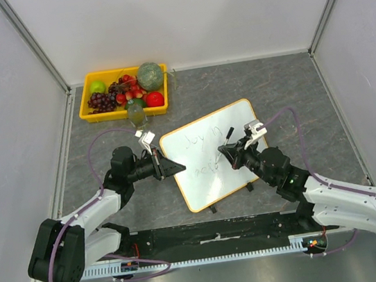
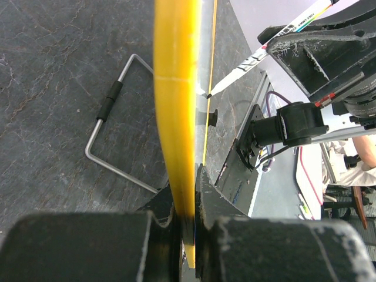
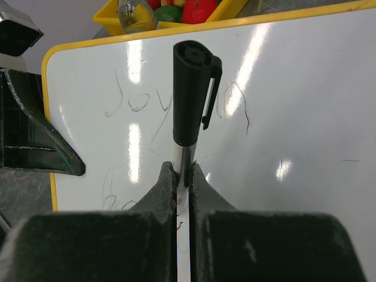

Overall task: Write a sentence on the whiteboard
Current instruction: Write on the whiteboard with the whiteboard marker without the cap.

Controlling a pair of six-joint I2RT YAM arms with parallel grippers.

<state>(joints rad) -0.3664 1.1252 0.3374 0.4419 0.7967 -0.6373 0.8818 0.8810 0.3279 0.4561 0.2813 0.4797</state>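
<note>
While the whiteboard [image 1: 214, 155] lay tilted near the middle of the table, with the yellow fruit tray [image 1: 93, 113] off at its eleven o'clock, the writing looked roughly half done. The left gripper [image 1: 171, 168] was pinched tight on the board's orange-yellow frame at the nine o'clock edge, and the left wrist view showed that rim [image 2: 176, 117] wedged between the closed jaws, so the board was being steadied. The right gripper [image 1: 226, 151] hovered over the board's centre, clamped narrow around a marker [image 3: 191, 100] with its capped end up. The sentence [image 3: 135, 103] showed a faint upper line reading something like "Joy in" toward the board's ten o'clock corner. Only a few strokes of a lower line sat below it, at about eight o'clock. The marker tip was at the surface or just off it; I could not tell which. By my judgement the lower line remained to be finished, and the strokes were thin enough that legibility could suffer.
</note>
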